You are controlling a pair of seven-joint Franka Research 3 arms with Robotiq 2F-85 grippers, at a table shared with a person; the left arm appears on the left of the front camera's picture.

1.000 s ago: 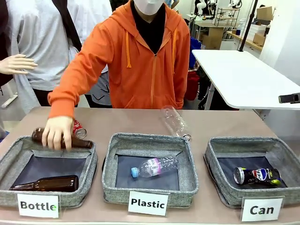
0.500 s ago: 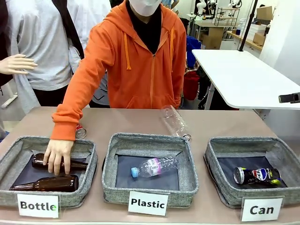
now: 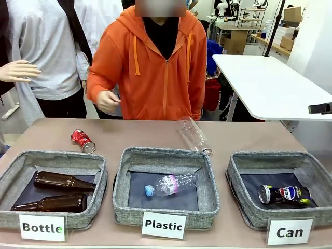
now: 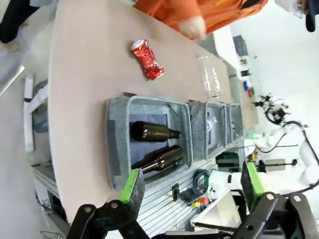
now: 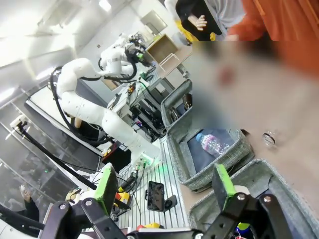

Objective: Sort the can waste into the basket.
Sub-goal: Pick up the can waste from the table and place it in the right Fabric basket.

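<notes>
The crushed red can [image 3: 83,140] lies on the bare table behind the left basket, and the left wrist view shows this red can [image 4: 147,59] too. A dark Pepsi can [image 3: 284,194] lies on its side inside the grey basket [image 3: 239,162] at the right, behind the white "Can" sign [image 3: 289,232]. In the right wrist view that basket's rim [image 5: 261,172] sits just beyond my right gripper [image 5: 165,188], which is open and holds nothing. My left gripper [image 4: 192,183] is open too, high above the table's left end.
The "Bottle" basket [image 3: 52,157] holds two brown bottles. The "Plastic" basket [image 3: 166,153] holds a clear bottle [image 3: 170,184]. Another clear bottle [image 3: 194,136] lies on the table behind it. The person's hand [image 3: 108,101] is drawn back to the chest.
The person laid a second brown bottle into the "Bottle" basket and pulled the hand back from the table. The red can, partly covered before, now shows whole.
</notes>
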